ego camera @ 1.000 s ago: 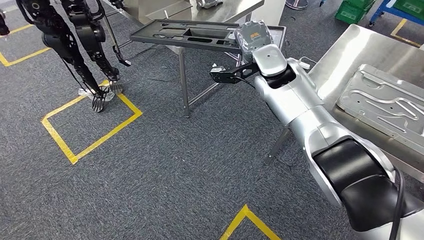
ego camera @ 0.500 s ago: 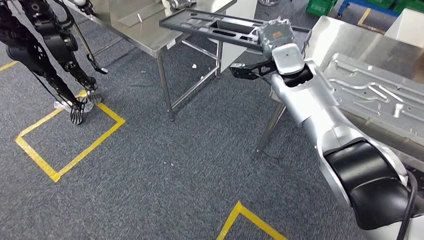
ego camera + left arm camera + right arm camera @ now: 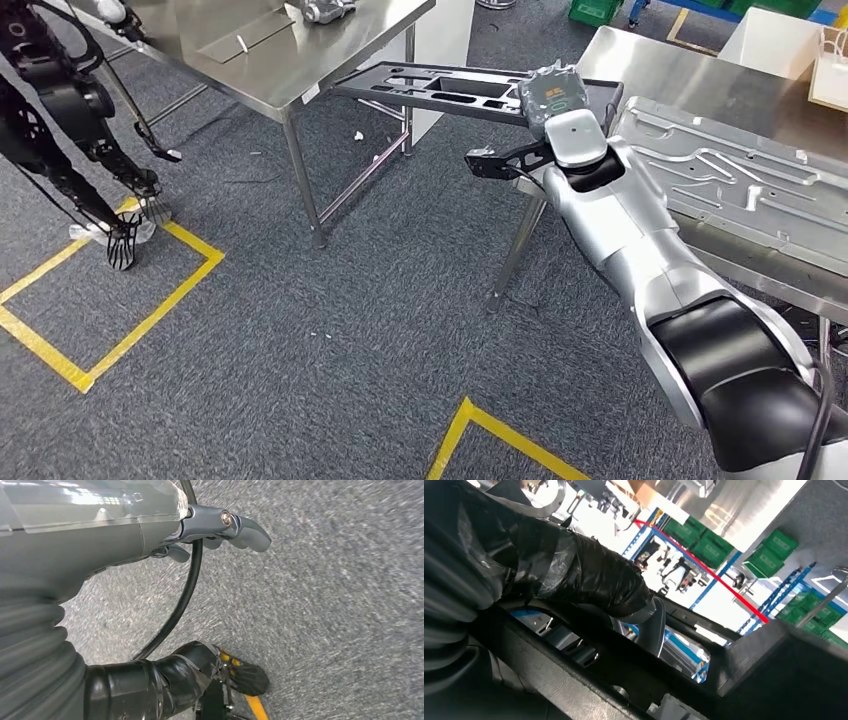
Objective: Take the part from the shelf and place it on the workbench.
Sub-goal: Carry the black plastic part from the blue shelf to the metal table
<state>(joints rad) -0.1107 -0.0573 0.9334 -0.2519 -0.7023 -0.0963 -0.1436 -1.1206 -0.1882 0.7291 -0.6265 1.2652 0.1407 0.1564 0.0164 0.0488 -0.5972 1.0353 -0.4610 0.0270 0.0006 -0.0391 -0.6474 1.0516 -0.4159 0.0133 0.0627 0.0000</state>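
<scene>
Right now the right hand (image 3: 553,95) grips the part (image 3: 455,85), a flat black plastic tray-like panel with cutouts, at its near right end. Its fingers (image 3: 599,587), wrapped in black tape, are closed around the part's edge in the right wrist view. The part is held up level in the air, its far end just beside the corner of a steel tabletop (image 3: 270,45) at upper left, its near end reaching toward a second steel tabletop (image 3: 700,85) on the right. From the head view I cannot tell if the part touches either one. The silver right arm (image 3: 640,250) stretches in from lower right, along the front edge of the right tabletop.

On the right tabletop lies a stamped grey metal panel (image 3: 740,180), flat, close to the arm. A small metal piece (image 3: 322,10) sits on the left tabletop near its far edge.

The left hand (image 3: 220,527) hangs over grey carpet (image 3: 300,340) in the left wrist view; grey fingers (image 3: 247,530) stick out with nothing in them, apart, though blur makes details hard. A black cable (image 3: 185,590) runs beside it.

Yellow tape lines (image 3: 130,320) mark the carpet. Another black robot's legs (image 3: 70,120) stand at far left, by the tape square. Green crates (image 3: 595,10) sit at the top edge.
</scene>
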